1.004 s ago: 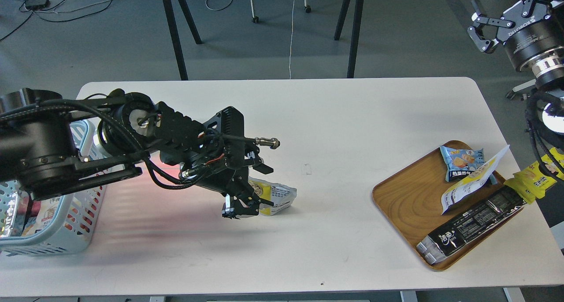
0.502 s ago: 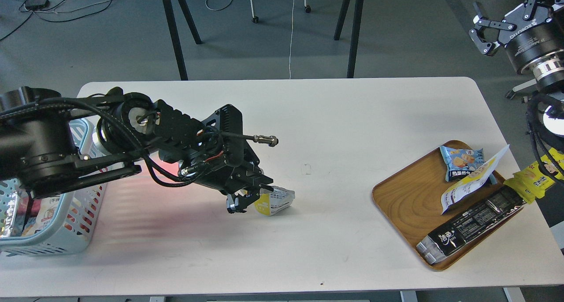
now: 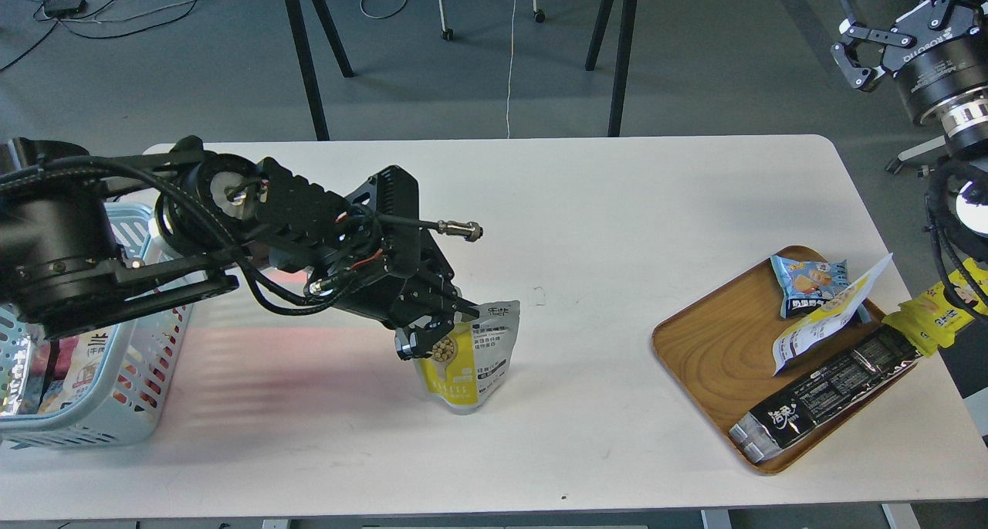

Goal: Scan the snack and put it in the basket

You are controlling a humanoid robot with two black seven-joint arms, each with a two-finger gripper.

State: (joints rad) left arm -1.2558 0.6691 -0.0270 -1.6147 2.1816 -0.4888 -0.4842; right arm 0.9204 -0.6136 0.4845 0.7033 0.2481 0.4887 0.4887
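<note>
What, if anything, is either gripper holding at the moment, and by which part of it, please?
The left gripper holds the snack by its upper left edge, the pouch hanging below. The right gripper is open and holds nothing.

Left gripper (image 3: pixel 432 330) clamped, arm reaching rightward; right gripper (image 3: pixel 872 46) raised at far right, fingers spread.

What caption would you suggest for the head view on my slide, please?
Left gripper holds the snack upright above the table, basket at left.
</note>
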